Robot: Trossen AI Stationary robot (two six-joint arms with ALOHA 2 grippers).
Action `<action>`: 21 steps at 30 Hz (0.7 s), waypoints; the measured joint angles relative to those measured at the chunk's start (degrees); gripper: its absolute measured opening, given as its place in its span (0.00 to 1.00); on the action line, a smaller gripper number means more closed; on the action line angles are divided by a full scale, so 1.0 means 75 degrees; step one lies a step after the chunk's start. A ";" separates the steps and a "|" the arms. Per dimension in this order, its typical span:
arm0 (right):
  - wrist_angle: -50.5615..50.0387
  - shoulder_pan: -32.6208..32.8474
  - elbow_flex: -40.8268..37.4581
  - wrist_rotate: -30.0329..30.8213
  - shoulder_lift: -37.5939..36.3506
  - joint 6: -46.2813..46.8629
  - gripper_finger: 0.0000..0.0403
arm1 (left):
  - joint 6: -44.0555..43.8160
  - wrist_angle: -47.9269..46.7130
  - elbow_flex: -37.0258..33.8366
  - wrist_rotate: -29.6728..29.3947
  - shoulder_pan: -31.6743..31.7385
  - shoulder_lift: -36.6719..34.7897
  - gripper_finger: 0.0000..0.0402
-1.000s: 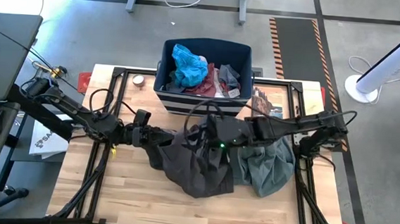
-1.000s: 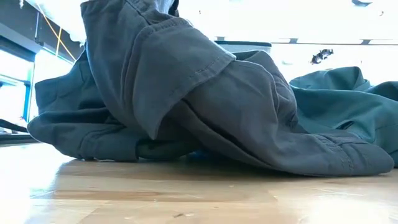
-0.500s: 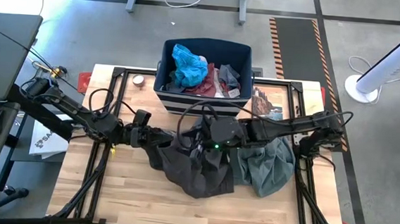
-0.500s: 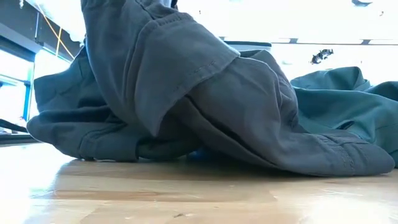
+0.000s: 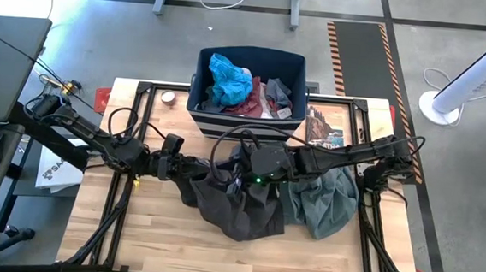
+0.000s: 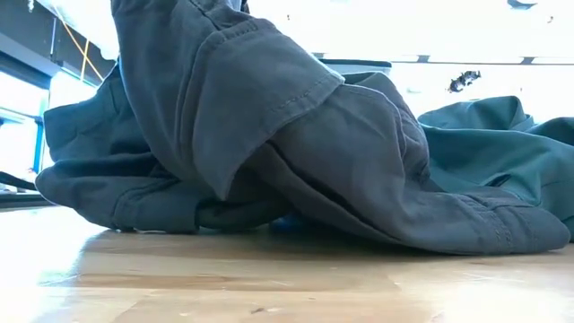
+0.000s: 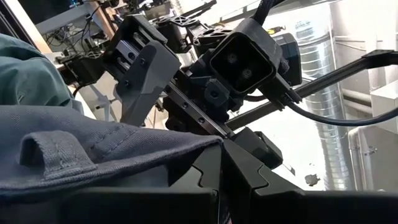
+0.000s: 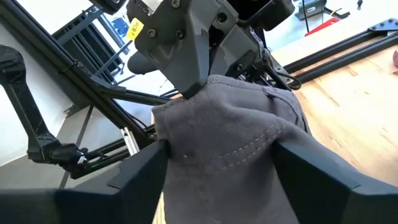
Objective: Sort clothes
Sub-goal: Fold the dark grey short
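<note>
Of two grippers, left gripper (image 5: 196, 169) clamps the dark trousers (image 5: 242, 206) at frame centre and right gripper is open around them.

navy bin (image 5: 203, 71) on wooden table (image 5: 159, 233).

Both pincers meet at the heaped dark grey-brown trousers (image 5: 238, 200), which fill the space between them. Just beyond stands the navy striped bin (image 5: 200, 116); beside the right gripper (image 5: 233, 176) lies the grey-green shirt (image 5: 328, 202). Bare wooden tabletop (image 5: 167, 242) opens nearer the front edge.
</note>
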 joint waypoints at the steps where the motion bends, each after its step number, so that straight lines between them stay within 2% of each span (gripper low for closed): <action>1: -0.0003 0.0000 0.0000 0.0000 0.0000 0.0000 0.66 | 0.0001 0.0001 0.0000 0.0000 0.0000 0.0000 0.00; 5: -0.0009 -0.0001 -0.0001 -0.0022 0.0000 0.0000 0.48 | 0.0076 0.0001 0.0000 -0.0017 0.0000 0.0000 0.00; 8: -0.0017 -0.0001 -0.0003 -0.0048 0.0000 0.0000 0.28 | 0.0197 -0.0048 0.0014 -0.0041 0.0000 0.0000 0.03; 11: -0.0084 -0.0003 -0.0003 -0.0351 0.0003 -0.0006 0.07 | 0.0180 -0.0336 0.0017 0.0032 0.0000 -0.0003 0.10; 12: -0.0106 -0.0003 -0.0003 -0.0428 0.0006 -0.0007 0.04 | 0.0146 -0.0484 0.0017 0.0039 0.0000 -0.0005 0.14; 17: -0.0738 -0.0047 -0.0003 -0.0855 -0.0158 0.0300 0.02 | 0.0149 -0.1010 0.0017 0.0193 0.0000 -0.0065 0.34; 21: -0.1110 -0.0050 -0.0003 -0.1015 -0.0611 0.0594 0.01 | 0.0372 -0.1272 0.0017 0.0132 0.0000 -0.0369 0.45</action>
